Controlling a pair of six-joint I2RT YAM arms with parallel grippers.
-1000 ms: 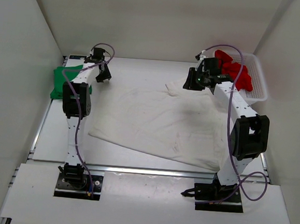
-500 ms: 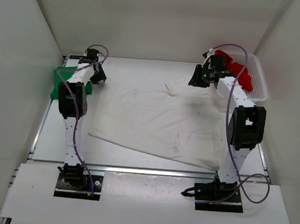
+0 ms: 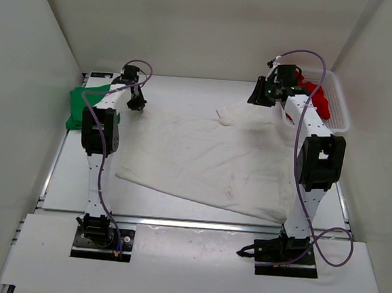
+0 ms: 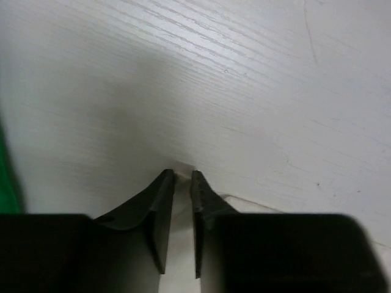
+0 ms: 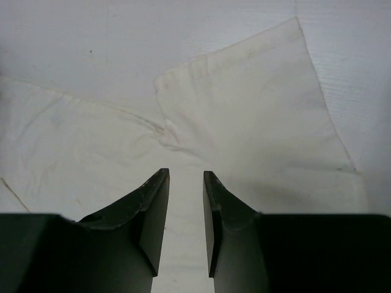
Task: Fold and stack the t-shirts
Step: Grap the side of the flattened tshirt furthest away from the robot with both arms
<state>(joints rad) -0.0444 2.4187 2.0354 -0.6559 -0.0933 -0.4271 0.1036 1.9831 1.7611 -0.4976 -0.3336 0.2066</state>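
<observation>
Shirt layout: white shirt (image 3: 202, 157) lies spread flat mid-desk (image 3: 180, 87). Green shirt (image 3: 80, 103) sits folded at the far left edge. Red shirt (image 3: 315, 95) is in the basket (image 3: 342, 117) at far right.

Step in hand, judged: take the white shirt's far edge with both claws for the first fold. Left claw (image 3: 137, 105) is at the shirt's far left corner. Right claw (image 3: 257, 97) hangs over the far right sleeve (image 3: 236, 112). Right claw is released and empty, jaws parted above cloth. Left claw shows only a slim gap, so it's not possible to tell if it pinches the hem or nothing.

To do it well, both claws should bite near the hem at matching points. They should then lift evenly so the fold lands straight. Right claw likely needs to drop onto the sleeve first.

Top view gives all three shirts and both arms but hides the jaw gaps. Right wrist view shows the sleeve hem and the crease where it joins the body. Left wrist view shows mostly bare desk past the tips. It also shows a green sliver at the left border and a bit of cloth edge by the tips.
</observation>
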